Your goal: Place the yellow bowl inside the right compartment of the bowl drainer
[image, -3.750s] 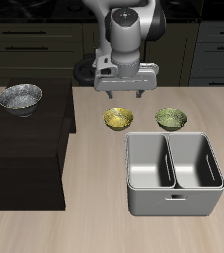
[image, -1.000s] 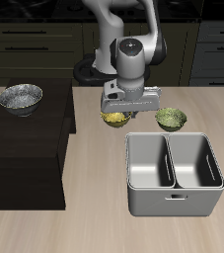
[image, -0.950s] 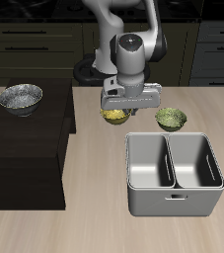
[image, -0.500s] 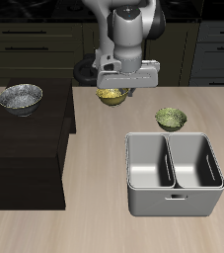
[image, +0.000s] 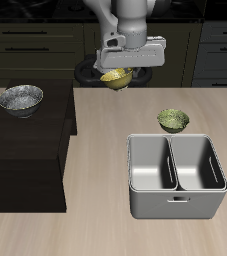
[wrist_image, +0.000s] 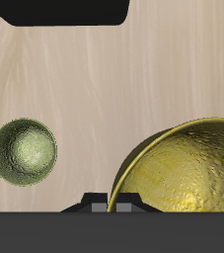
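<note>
My gripper (image: 118, 71) is shut on the rim of the yellow bowl (image: 116, 78), which hangs well above the table, back from the bowl drainer (image: 175, 205). In the wrist view the yellow bowl (wrist_image: 187, 170) fills the space beside my gripper (wrist_image: 118, 201), with its mottled inside showing. The drainer is a grey tub nearer the table's front edge, and both of its wells are empty. Its right compartment (image: 198, 163) lies below the green bowl.
A green bowl (image: 172, 120) (wrist_image: 25, 151) sits on the table just behind the drainer. A silver metal bowl (image: 21, 99) rests on top of a black cabinet block (image: 25, 155). Dark kitchen cabinets line the back.
The gripper came down over the yellow bowl, shut on its rim and has lifted it up and back from the table. The green bowl and drainer have not moved.
</note>
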Tool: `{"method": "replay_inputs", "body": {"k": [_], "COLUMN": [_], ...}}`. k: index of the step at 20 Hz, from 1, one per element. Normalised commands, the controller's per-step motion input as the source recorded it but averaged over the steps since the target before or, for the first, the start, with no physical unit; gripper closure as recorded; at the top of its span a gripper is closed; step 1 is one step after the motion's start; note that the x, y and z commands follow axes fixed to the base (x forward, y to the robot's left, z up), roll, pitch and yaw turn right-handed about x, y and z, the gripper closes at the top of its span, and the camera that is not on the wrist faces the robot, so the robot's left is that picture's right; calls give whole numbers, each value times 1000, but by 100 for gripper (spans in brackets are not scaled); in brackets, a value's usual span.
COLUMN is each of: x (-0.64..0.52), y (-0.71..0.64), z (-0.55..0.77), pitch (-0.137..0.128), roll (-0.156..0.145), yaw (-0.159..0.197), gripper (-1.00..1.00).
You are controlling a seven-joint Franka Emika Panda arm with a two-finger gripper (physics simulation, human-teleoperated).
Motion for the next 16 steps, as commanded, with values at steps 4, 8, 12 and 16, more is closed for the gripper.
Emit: {"method": "replay_inputs", "body": {"k": [4,8,12,16], "x": [4,29,156,258], "y": [60,7,12,41], "z": [225,15,50,80], "pitch": [-15,2,0,13], "roll": [9,7,-2,-15], "yaw": [-7,7,2,-15], "gripper": [100,100,100,100]}}
